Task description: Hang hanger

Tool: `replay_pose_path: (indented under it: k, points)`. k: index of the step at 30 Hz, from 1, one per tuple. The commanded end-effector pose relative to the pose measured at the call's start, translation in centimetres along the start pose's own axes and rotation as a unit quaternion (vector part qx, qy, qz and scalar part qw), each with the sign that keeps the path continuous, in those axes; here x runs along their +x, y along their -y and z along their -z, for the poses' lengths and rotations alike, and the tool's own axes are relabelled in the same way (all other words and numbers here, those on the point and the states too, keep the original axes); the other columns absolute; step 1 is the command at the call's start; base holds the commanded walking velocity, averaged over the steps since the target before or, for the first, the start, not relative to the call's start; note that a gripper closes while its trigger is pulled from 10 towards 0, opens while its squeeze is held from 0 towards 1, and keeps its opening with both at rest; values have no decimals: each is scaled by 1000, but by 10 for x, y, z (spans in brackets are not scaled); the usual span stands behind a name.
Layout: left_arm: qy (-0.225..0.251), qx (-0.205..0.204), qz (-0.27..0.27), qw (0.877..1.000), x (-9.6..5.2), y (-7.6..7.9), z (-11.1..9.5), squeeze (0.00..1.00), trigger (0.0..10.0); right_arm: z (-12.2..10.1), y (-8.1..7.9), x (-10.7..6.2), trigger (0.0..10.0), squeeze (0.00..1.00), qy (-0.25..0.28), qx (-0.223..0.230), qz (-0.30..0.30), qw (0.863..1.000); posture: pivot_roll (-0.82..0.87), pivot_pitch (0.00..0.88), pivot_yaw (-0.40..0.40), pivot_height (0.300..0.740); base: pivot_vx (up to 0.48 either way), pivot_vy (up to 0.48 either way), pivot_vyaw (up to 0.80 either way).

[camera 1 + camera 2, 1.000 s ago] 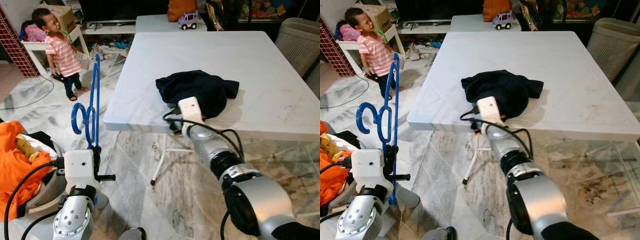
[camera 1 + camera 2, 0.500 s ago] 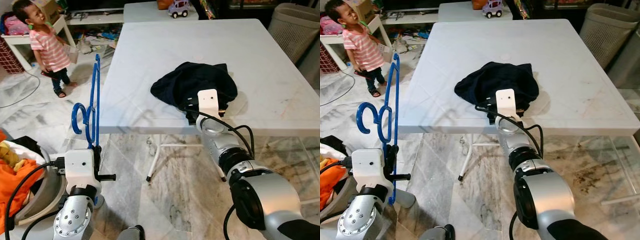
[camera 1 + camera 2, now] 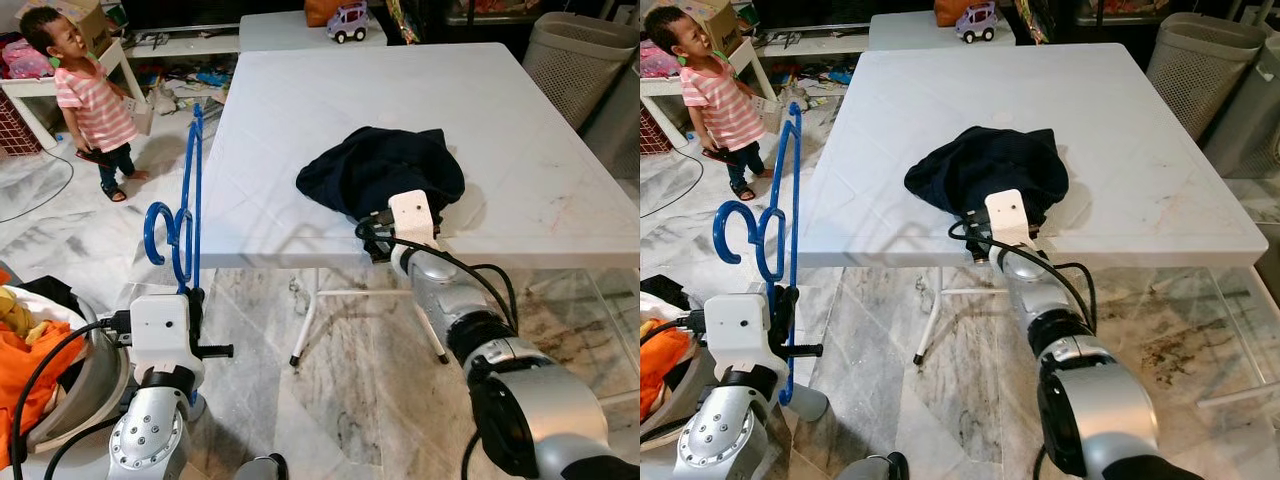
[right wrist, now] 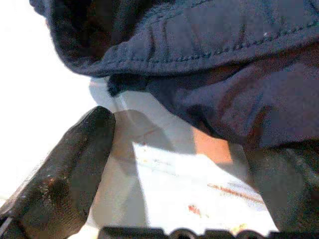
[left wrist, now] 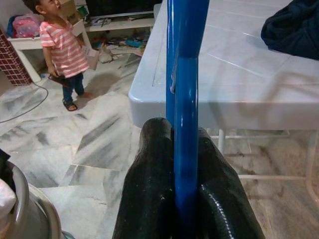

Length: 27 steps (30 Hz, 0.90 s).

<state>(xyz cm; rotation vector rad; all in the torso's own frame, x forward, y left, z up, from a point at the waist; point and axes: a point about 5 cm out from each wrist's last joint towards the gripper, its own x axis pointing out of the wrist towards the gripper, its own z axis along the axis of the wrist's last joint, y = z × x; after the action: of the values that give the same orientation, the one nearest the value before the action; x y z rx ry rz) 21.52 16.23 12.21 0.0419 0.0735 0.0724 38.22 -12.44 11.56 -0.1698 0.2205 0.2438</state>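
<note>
Still clamping the blue hanger, left hand; right hand spread wide at dark garment.

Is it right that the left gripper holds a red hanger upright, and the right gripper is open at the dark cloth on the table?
Not quite: the hanger is blue, not red, as the left eye view shows. The rest holds: the left gripper holds it upright, and the right gripper is open at the dark cloth on the table.

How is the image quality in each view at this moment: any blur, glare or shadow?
Eye views: sharp, evenly lit, soft shadow beside the dark navy cloth garment on the white square table. Left wrist view: blue plastic hanger crisp in the left claw. Right wrist view: table overexposed, near finger soft.
</note>
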Motion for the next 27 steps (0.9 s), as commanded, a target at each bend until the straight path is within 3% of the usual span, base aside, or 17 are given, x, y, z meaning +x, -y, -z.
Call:
replay_pose_path:
  k: [1,5,11,18,22,23,25,26,27]
  points:
    - [4,-1,-2,1000,2,0,0,0,10000,17,4,-7,10000,1000,-16,5,-12,1000,102,81,45,740,0,0,0]
    - [5,-3,1,1000,3,0,0,0,10000,17,8,-13,10000,1000,11,17,-17,1000,90,79,48,740,0,0,0]
    - [2,-6,2,1000,5,0,4,0,10000,18,8,-38,10000,1000,82,61,-25,994,46,78,58,740,0,0,0]
    - [-1,-10,7,1000,8,2,6,0,10000,19,6,-57,10000,1000,110,71,-14,991,26,71,62,740,0,0,0]
    - [-2,-12,8,1000,13,2,7,0,10000,10,13,-66,10000,1000,130,58,21,990,13,62,72,740,0,0,0]
    - [0,-12,9,1000,16,2,6,0,10000,6,17,-67,10000,973,135,57,35,989,9,59,75,740,0,0,0]
    - [10,-14,13,1000,23,4,3,0,10000,-4,29,-68,10000,824,144,55,70,985,2,46,83,740,0,0,0]
    - [11,-15,14,1000,25,4,2,0,10000,-6,31,-67,10000,824,145,56,75,985,1,43,84,740,0,0,0]
    - [12,-16,15,1000,27,4,1,0,10000,-7,33,-66,10000,608,145,54,79,985,-2,38,87,740,0,0,0]
